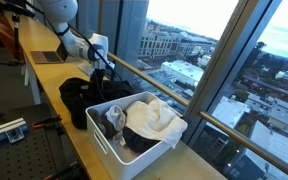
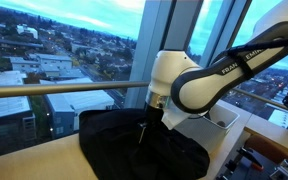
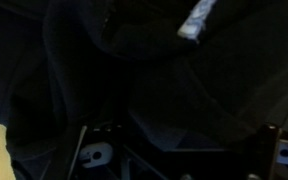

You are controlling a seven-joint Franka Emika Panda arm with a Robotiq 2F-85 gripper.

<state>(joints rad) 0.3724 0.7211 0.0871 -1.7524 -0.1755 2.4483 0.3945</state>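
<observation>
1. The gripper (image 1: 102, 68) is hanging right over the black garment (image 1: 79, 98), with its jaws standing spread wide and pinching nothing.
2. In the wrist view the black garment (image 3: 134, 90) is filling nearly the whole frame, lying beneath and between the fingers (image 3: 94, 155). Whether they are touching the cloth cannot be told.
3. The black garment is lying bunched on the wooden worktop (image 1: 46, 76), toward its window-side edge and just beside the white bin (image 1: 104, 140).
4. The white bin is holding pale clothes (image 1: 154, 120).
5. In an exterior view the gripper (image 2: 147, 128) is pointing down at the garment's middle.
6. A pale tag (image 3: 194, 22) is showing on the cloth, away from the jaws.
</observation>
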